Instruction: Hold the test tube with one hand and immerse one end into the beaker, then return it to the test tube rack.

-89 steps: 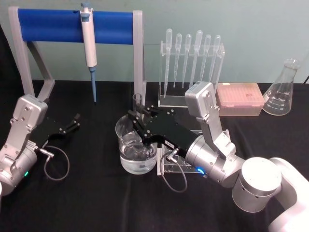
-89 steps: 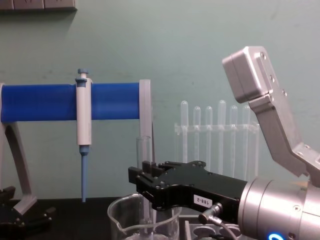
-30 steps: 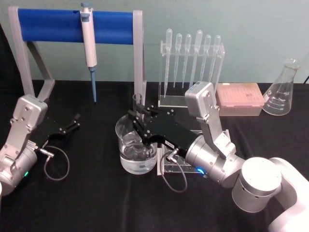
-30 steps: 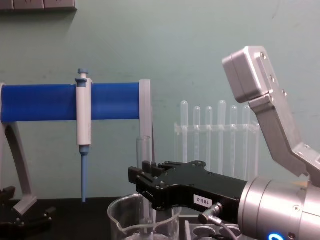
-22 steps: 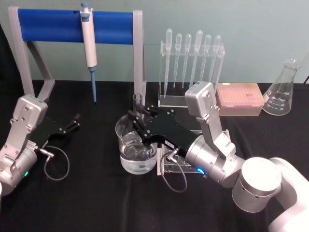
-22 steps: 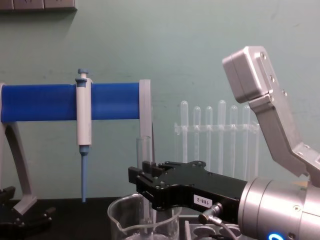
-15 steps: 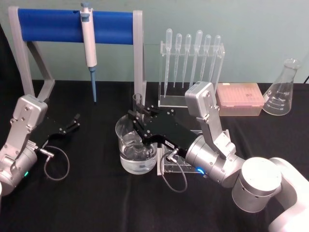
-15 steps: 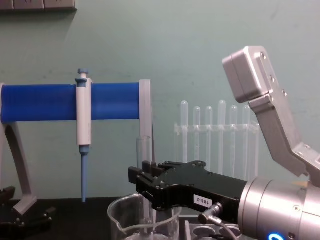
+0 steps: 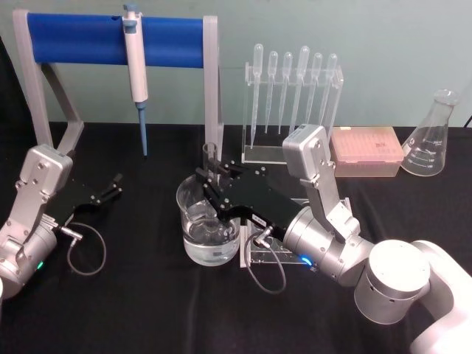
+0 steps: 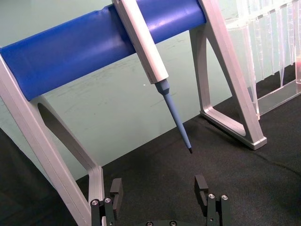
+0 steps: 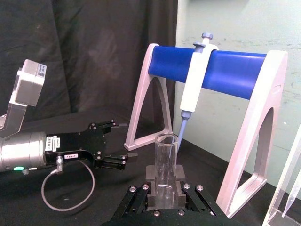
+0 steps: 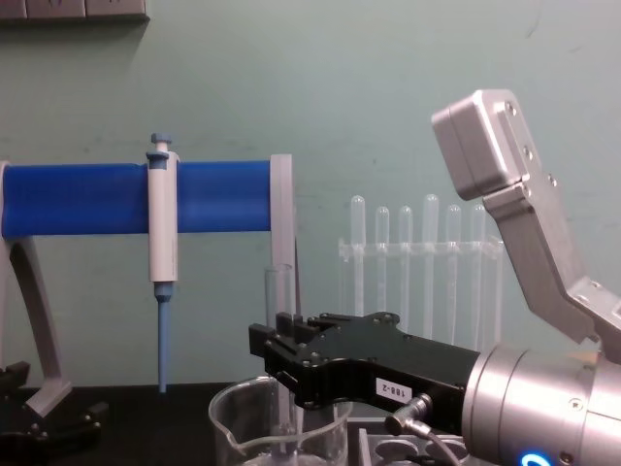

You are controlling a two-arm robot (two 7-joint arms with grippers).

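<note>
The clear test tube stands upright with my right gripper shut around its middle. Its lower part reaches down inside the glass beaker, which holds water at the bottom. From the chest the tube rises above the black right gripper and runs down behind the beaker's rim. In the right wrist view the tube sits clamped between the pads of the right gripper. My left gripper rests open on the table at the left, also seen open as the left gripper.
A blue-barred stand holds a white-and-blue micropipette at the back left. A clear rack of plastic pipettes, a pink tip box and a conical flask line the back right. A clear holed rack lies under my right arm.
</note>
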